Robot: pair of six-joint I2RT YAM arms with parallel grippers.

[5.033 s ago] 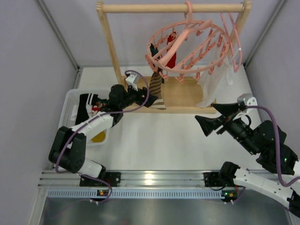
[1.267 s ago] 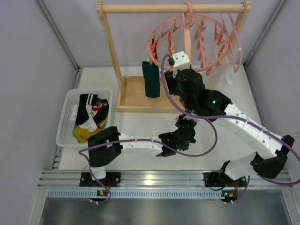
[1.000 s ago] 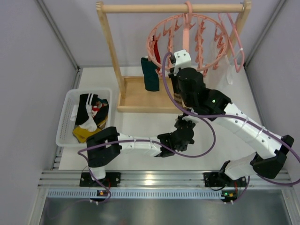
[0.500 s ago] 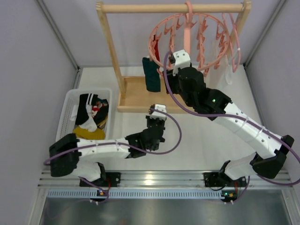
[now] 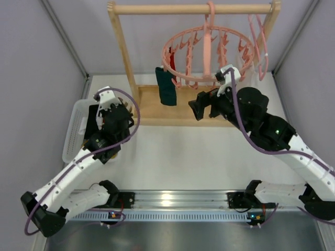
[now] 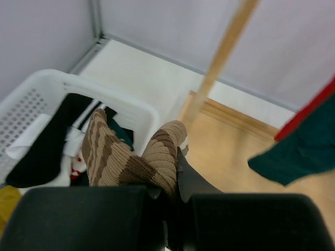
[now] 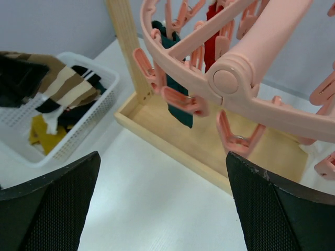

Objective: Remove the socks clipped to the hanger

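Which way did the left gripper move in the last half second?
Yes: the left gripper moved leftward, from below the wooden rack base to over the white basket.

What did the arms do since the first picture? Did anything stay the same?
The left gripper pulled the brown sock off the hanger and carried it left, over the basket, still clamped on it. The right gripper went up to the hanger, then drew back, open. The teal sock and red sock stayed clipped, and the basket did not move.
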